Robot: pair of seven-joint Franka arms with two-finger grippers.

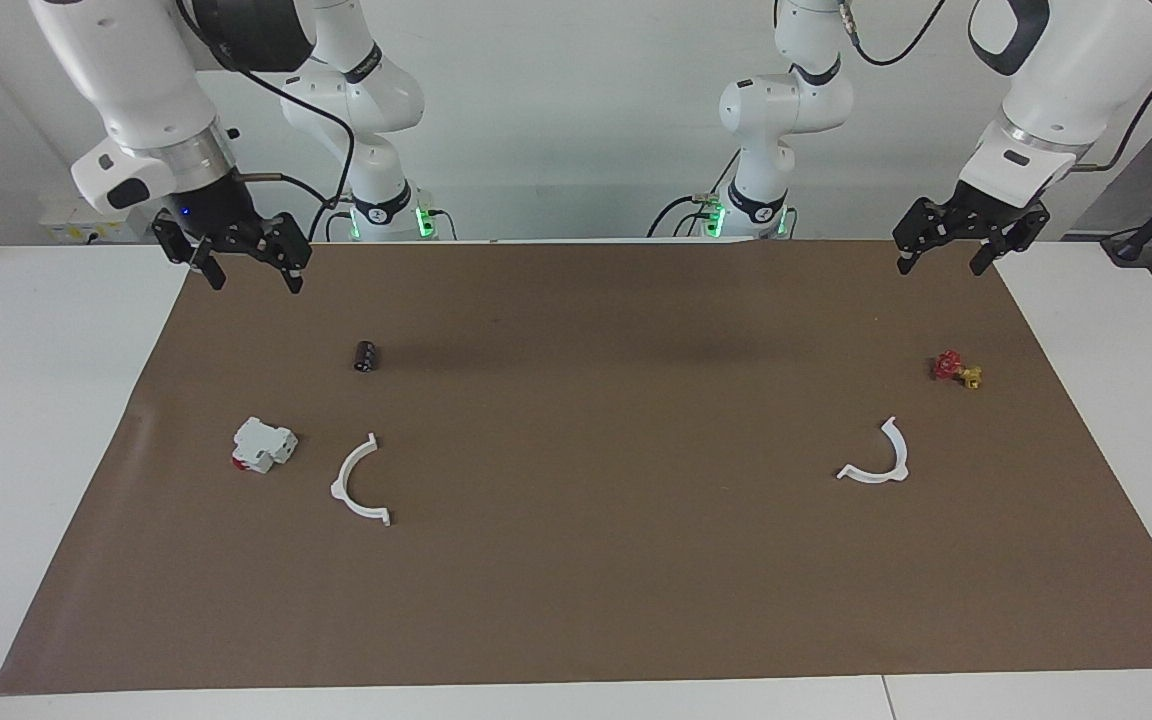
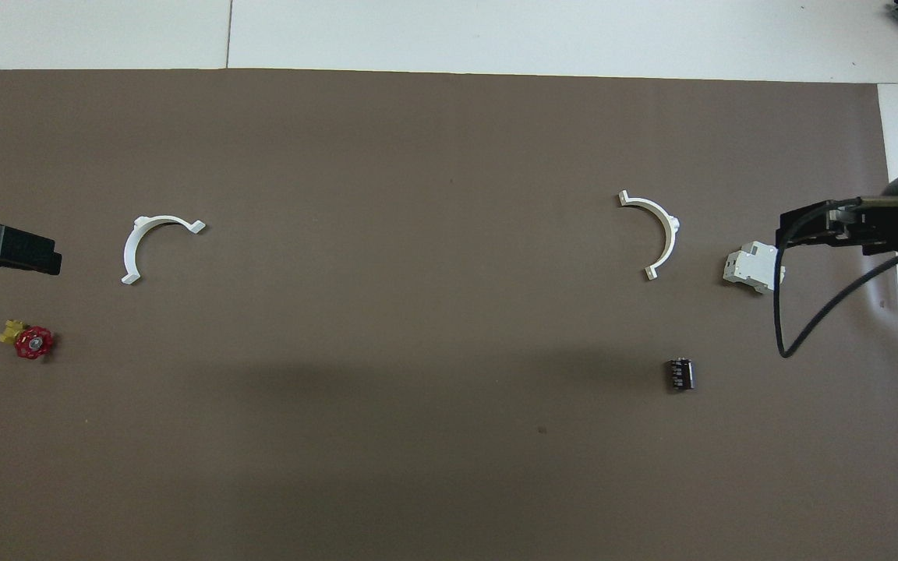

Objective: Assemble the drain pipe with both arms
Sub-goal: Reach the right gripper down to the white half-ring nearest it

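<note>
Facing view: my right hand (image 1: 247,268), fingers spread, hangs over the counter (image 1: 576,620) edge; its arc (image 1: 359,483) lies farther out, chord running away from me. Left hand (image 1: 945,256) spread too, waiting. Overhead view: other arc (image 2: 151,243) sits just beside left hand (image 2: 44,261), both arcs well apart.

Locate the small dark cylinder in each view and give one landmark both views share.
Facing view: small dark cylinder sits upper left of centre on the brown mat.
Overhead view: lower right.
Shared landmark: the white blocky part lies farther from the robots, toward the right arm's end.
</note>
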